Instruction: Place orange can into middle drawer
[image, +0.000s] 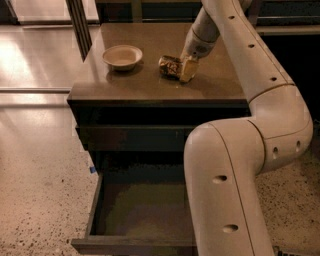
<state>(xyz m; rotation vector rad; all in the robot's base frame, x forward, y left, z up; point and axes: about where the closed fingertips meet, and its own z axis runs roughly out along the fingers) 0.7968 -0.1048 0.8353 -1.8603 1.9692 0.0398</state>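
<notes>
The orange can (170, 66) lies on its side on the cabinet top (150, 87), right of the beige bowl. My gripper (187, 68) reaches down from the arm at the back and sits right against the can's right end, low on the top surface. The middle drawer (93, 206) is pulled open below, near the floor. Its olive-brown floor is bare, and its right part is hidden behind my arm.
A beige bowl (122, 56) stands on the cabinet top left of the can. A closed dark drawer front (130, 137) sits above the open drawer. My large arm link (225, 190) fills the lower right. Speckled floor lies to the left.
</notes>
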